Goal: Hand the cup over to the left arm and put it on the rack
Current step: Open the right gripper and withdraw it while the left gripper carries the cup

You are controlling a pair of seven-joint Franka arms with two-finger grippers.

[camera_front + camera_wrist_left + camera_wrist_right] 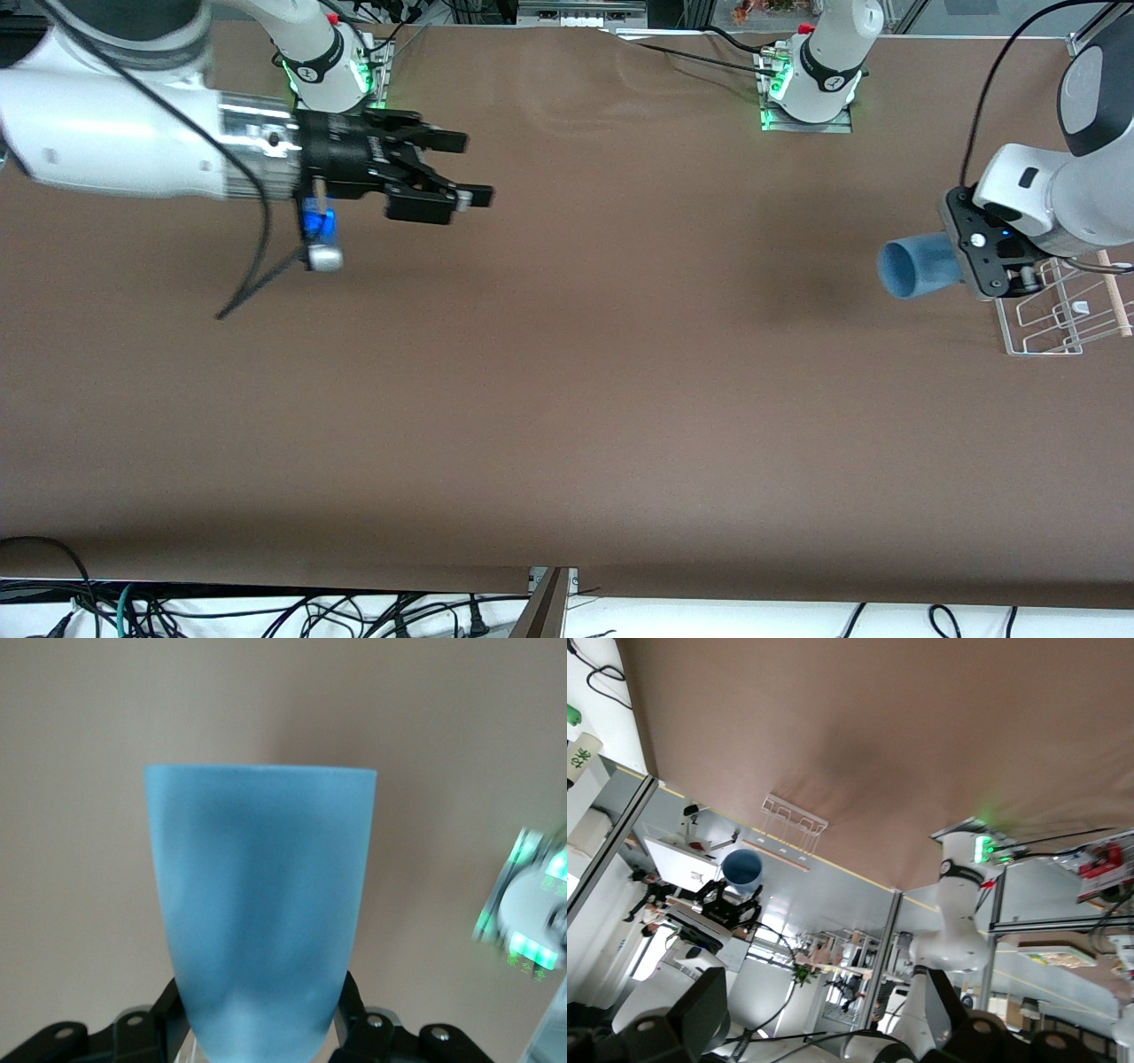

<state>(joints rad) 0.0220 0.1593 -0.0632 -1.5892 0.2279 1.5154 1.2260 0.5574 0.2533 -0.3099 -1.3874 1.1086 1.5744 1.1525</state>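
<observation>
Brown table (567,399), smooth light-blue cup (917,268)

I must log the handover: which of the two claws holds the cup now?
The left claw, beside the rack, is shut on the blue cup. The right claw is open, empty.

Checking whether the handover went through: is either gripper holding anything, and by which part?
The left gripper holds the cup by its narrow base end, beside the rack. The right gripper is open and empty.

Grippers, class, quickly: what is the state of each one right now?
Left gripper: shut on the cup, held sideways beside the rack.
Right gripper: open, empty, over the table at the right arm's end.
</observation>
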